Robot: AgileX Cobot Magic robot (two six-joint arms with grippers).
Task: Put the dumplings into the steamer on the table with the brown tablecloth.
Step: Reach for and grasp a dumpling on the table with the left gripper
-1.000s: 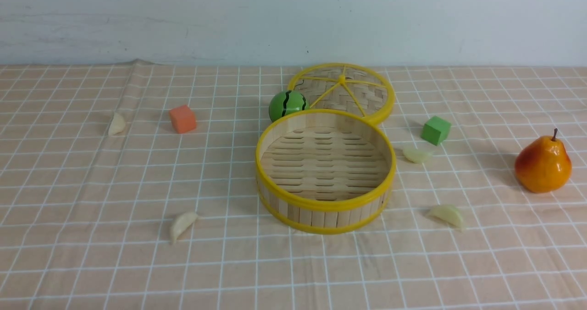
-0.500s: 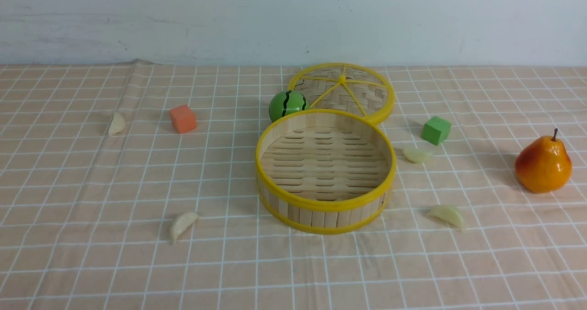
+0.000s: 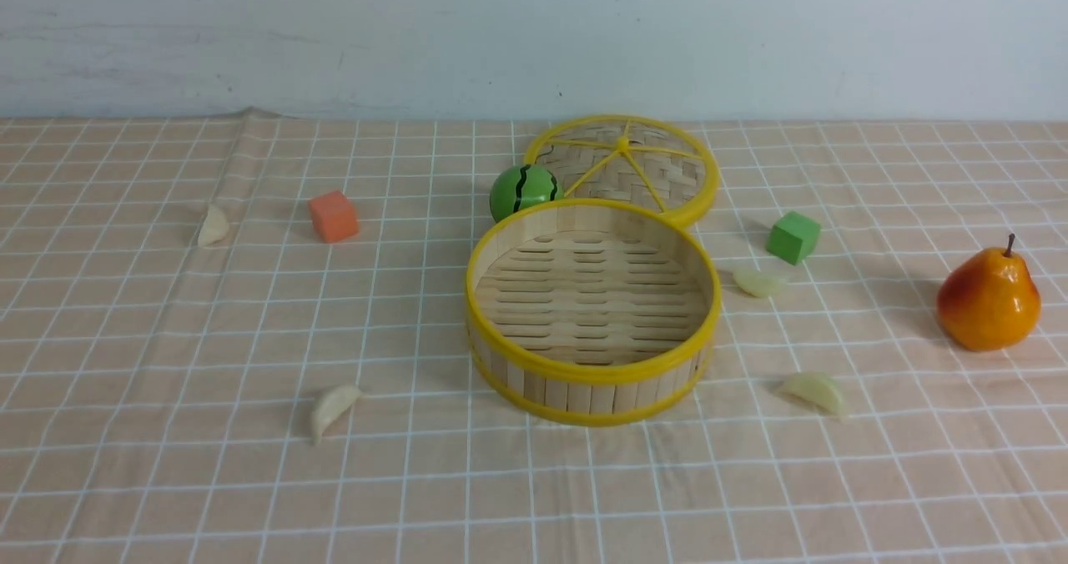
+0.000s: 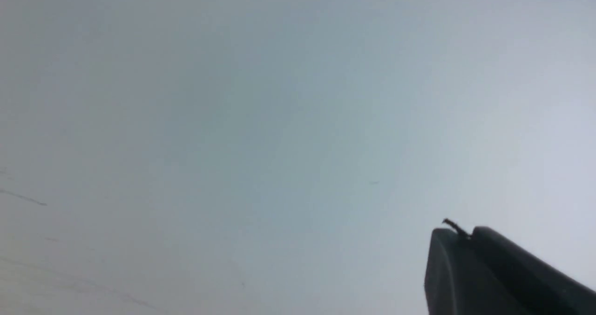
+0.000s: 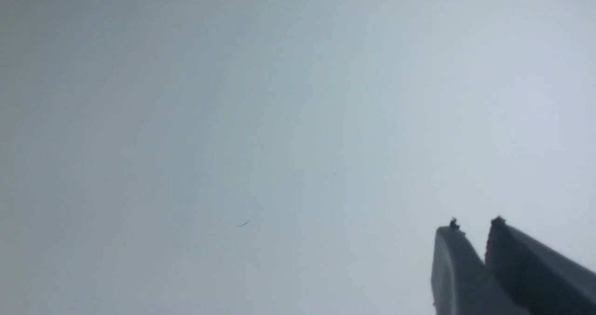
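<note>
**Desk:** Where are my claws? I see neither arm from the front camera.

**Me:** Nor do I, I only have the wrist cameras. The left gripper (image 4: 461, 235) has its fingers pressed together on nothing. The right gripper (image 5: 472, 226) is all but together, with a sliver showing at the tips and nothing in it. Both look at a blank grey wall (image 4: 233, 119), so I can't read which way any dumpling lies from either claw.

**Desk:** Then I go by sides. What's closest?

**Me:** Two dumplings on the brown tablecloth (image 3: 167, 480). The near-left dumpling (image 3: 332, 410) is well left of the steamer (image 3: 584, 372), and the near-right dumpling (image 3: 813, 391) is near its right side. I'd give the left gripper the first and the right gripper the second. The near-left dumpling's long axis runs on a slant, near-left to far-right, so I'd turn the wrist to close across it. The near-right dumpling lies more crosswise.

**Desk:** And the steamer?

**Me:** Upright, open and empty, mid-cloth. Farther back, the mid-right dumpling (image 3: 757, 281) sits between the steamer's wall and the green cube (image 3: 793, 237) — tight for fingers, I'd judge. The far-left dumpling (image 3: 212, 226) lies well apart, left of the orange cube (image 3: 334, 216), by a crease (image 3: 236, 172); its shape is hard to make out. The lid (image 3: 709, 180) lies behind the steamer, partly hidden by its rim, with the green ball (image 3: 521, 190) beside it.
</note>
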